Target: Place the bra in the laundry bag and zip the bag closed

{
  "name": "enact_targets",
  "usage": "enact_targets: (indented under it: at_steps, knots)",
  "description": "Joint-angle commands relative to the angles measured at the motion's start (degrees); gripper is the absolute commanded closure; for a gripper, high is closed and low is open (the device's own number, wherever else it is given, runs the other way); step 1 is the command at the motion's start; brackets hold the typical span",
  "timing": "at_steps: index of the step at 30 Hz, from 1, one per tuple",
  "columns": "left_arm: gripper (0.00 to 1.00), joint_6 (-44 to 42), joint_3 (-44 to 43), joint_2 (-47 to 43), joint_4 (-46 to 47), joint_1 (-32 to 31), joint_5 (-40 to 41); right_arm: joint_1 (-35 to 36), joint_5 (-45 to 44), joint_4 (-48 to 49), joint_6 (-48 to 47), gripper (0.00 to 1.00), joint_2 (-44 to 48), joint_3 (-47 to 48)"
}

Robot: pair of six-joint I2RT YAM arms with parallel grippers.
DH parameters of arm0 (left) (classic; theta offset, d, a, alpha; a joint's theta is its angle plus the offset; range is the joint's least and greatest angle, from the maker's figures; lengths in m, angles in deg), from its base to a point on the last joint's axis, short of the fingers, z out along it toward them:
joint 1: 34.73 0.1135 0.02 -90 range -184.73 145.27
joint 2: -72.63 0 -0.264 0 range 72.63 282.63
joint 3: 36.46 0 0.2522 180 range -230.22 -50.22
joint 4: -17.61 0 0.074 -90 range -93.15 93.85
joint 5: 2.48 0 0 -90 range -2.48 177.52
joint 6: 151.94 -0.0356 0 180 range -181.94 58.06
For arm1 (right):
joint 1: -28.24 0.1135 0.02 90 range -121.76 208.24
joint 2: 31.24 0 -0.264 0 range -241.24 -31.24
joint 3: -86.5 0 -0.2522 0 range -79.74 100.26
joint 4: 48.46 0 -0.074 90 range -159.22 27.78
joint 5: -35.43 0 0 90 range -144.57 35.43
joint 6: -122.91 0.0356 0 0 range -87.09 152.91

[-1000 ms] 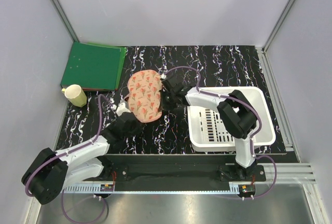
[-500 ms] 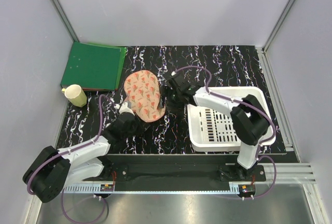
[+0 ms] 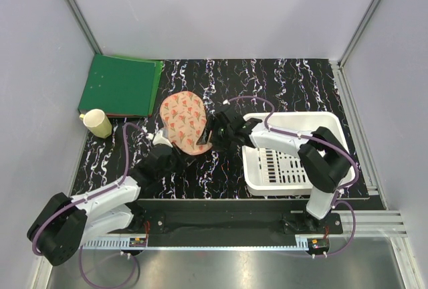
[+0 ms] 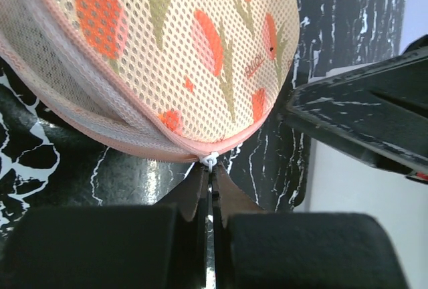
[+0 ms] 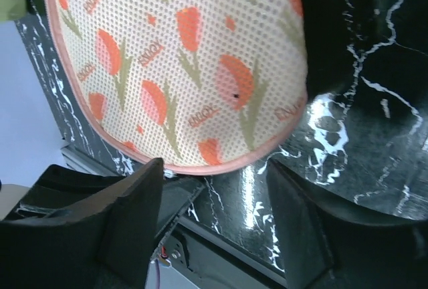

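The laundry bag (image 3: 185, 122), peach mesh with orange flower prints, lies closed on the black marbled table. It fills the upper part of the left wrist view (image 4: 167, 48) and of the right wrist view (image 5: 180, 61). My left gripper (image 3: 187, 159) is at the bag's near edge, its jaws shut on the small white zipper pull (image 4: 209, 160). My right gripper (image 3: 212, 132) stands open just right of the bag, and its fingers (image 5: 127, 215) straddle the pink rim. The bra is out of view.
A white slotted basket (image 3: 294, 152) stands right of the bag, under the right arm. A green folder (image 3: 120, 87) lies at the back left with a cream cup (image 3: 98, 123) beside it. Walls close in the table on three sides.
My right gripper has opened, let go of the bag's right edge and drawn back toward the near side. The bag has turned and shifted slightly left. My left gripper has followed the near rim rightward.
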Motion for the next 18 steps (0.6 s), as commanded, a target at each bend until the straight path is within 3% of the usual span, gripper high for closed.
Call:
enact_targets:
  at_steps: [1, 3, 6, 11, 18]
  knots:
    - [1.00, 1.22, -2.33, -1.16, 3.51, 0.21, -2.12, 0.72, -0.59, 4.50, 2.71, 0.34, -2.10, 0.69]
    - [1.00, 1.40, -2.24, -1.25, 4.04, 0.12, -2.30, 0.72, -1.98, 4.50, 2.71, 0.41, -2.90, 1.40]
    - [1.00, 0.96, -2.33, -1.16, 2.99, 0.21, -1.42, 0.37, -3.83, 4.50, 2.53, 0.69, -3.95, 2.19]
    - [1.00, -0.01, -2.33, -1.51, -2.88, 0.56, 4.02, -2.35, -2.35, 4.50, -0.54, 0.97, -5.98, 3.07]
    - [1.00, -0.79, -2.77, -5.81, -14.76, 8.38, 7.81, -5.69, -3.75, 0.38, -11.17, 1.00, -6.15, 4.91]
